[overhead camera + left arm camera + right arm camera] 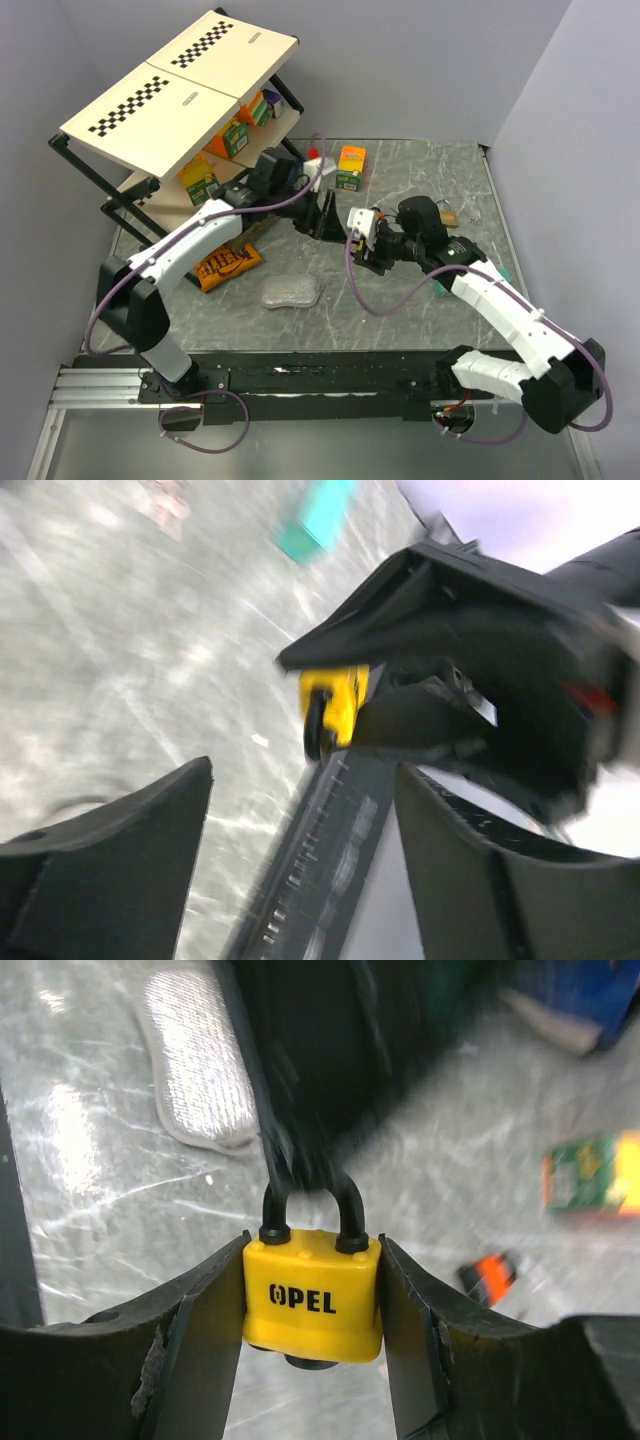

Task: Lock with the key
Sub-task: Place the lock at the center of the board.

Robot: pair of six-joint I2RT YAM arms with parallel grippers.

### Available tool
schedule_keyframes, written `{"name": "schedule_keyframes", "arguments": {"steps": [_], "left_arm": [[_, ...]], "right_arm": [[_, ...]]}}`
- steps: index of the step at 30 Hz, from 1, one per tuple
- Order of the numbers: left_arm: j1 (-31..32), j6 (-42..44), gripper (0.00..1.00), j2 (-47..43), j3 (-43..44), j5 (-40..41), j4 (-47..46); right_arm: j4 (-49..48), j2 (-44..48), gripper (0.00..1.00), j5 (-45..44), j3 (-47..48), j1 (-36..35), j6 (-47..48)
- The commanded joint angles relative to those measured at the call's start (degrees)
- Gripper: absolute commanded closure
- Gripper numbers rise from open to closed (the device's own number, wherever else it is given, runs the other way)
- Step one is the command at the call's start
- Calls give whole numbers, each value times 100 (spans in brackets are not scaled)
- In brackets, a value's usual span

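Clamping padlock (pixel 311 1300), right gripper (pixel 311 1260) hides its sides

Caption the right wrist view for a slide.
The right gripper pinches a yellow OPEL padlock between its fingers, over a marbled table.

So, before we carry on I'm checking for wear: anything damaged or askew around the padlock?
The padlock sits upright and square between the right fingers. One oddity: a finger's inner edge looks chipped and scuffed pale.

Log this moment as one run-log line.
right tool: gripping yellow padlock | left tool: open, facing padlock | locking: unconfirmed
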State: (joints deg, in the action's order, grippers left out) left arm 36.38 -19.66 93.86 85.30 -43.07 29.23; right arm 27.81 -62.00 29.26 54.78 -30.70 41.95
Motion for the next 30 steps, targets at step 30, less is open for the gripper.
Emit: {"name": "schedule_keyframes", "arguments": {"steps": [30], "left_arm": [[-237,1043,4,-1564,-1279,1740,-1684]], "right_arm": [[-1015,-3898,78,-3073,1008,1224,-5461]]}}
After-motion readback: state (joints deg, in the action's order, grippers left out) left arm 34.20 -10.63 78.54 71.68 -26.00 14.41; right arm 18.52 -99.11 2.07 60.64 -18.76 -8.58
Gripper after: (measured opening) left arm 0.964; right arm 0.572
